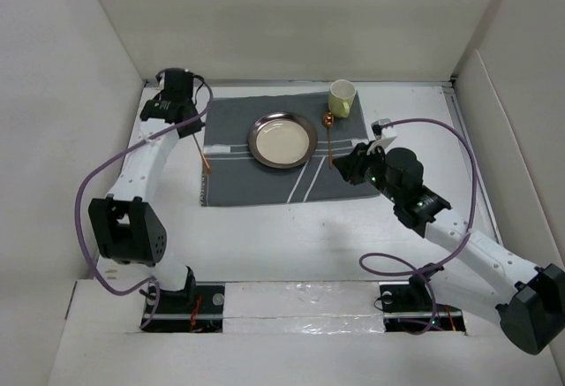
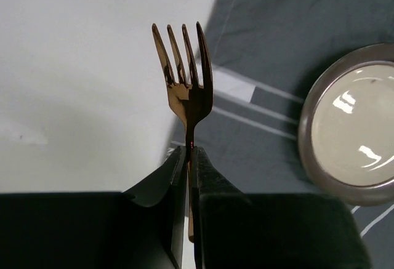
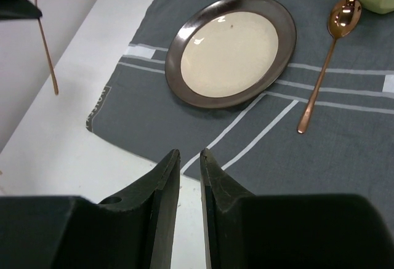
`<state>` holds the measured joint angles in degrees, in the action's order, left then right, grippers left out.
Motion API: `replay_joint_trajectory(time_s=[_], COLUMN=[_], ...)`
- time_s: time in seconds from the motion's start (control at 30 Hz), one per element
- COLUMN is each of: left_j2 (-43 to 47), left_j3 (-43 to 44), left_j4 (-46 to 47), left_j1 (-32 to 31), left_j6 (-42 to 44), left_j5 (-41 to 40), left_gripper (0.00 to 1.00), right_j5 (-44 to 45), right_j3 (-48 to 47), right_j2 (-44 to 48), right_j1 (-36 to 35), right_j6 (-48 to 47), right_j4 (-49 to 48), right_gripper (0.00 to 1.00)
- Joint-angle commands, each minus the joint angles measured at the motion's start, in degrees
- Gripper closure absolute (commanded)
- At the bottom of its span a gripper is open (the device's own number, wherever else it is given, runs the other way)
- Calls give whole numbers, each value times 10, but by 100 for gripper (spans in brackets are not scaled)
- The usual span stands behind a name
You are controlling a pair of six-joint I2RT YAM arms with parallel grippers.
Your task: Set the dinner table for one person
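We're clamping fork [image 2: 188,96] by its neck in left jaws, left of plate [image 1: 282,140]; right jaws slightly apart, empty, right of plate. Thin hold: fork risking pivoting & landing crooked on surface [image 1: 265,245] under plate.

A dark grey, white-striped placemat [image 1: 256,183] carries a brown-rimmed cream plate [image 1: 282,140] near its middle. A copper spoon [image 1: 329,143] lies just right of the plate, its bowl toward a pale yellow mug [image 1: 342,98] at the far right corner. A copper fork [image 2: 186,90] stands steeply at the mat's left edge.
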<state>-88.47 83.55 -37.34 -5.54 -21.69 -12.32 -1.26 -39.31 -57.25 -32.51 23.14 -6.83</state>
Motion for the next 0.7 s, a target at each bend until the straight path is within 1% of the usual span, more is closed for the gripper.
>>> replay_joint_trajectory(time_s=[0.0,0.03,0.07,0.1,0.13,0.17,0.2,0.27,0.3,0.47,0.53,0.67], left_j2=[-76,-95,-115,-156,-177,-195,-229,-254,-275,-316,-345,-362], left_j3=[76,97,138,159,179,215,230,259,265,289,303,301], left_j4=[-37,-44,-52,-68,-76,-82,-92,-93,-95,-86,-94,-87], left_j1=[-36,-49,-63,-88,-97,-104,-104,-104,-104,-109,-115,-115], left_j6=[18,22,24,26,28,32,35,44,46,54,60,68], left_j5=[-33,-47,-60,-86,-96,-97,-83,-74,-76,-75,-82,-83], left_gripper=[100,100,100,100,100,100,100,100,100,100,100,100], right_j5=[9,27,29,31,35,38,41,49,50,63,63,66], right_j3=[-2,-3,-3,-5,-5,-6,-7,-7,-7,-10,-12,-16], right_j2=[-3,-7,-8,-8,-9,-7,-8,-9,-11,-20,-31,-44], right_j1=[4,4,4,4,4,4,4,4,4,4,-1,-1], right_j6=[-3,-4,-4,-4,-4,-4,-5,-6,-6,-6,-7,-9], right_j4=[-25,-23,-23,-22,-22,-19,-16,-17,-17,-13,-15,-14], right_gripper=[75,75,75,75,74,74,74,74,74,74,74,74])
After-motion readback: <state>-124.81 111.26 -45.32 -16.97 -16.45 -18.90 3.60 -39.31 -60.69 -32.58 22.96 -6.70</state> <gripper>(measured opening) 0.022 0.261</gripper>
